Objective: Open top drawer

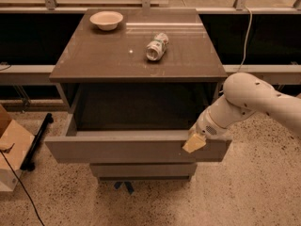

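Top drawer (122, 147): stands well out from the front of the cabinet (94, 60); its cavity is open and dark, contents not discernible.
Gripper (194, 142): at the cabinet's front right, against the upper edge of the drawer front. Judged the only purchase a handleless front offers.
Claw state: cannot tell whether released or clenched.
Arm (249, 102): reaches in from the cabinet's right, probably to stay out of the drawer's path.
Bowl (106, 20): cabinet top, back left.
Crumpled can (156, 46): cabinet top, near centre, on its side.
Progress: judged nearly complete.
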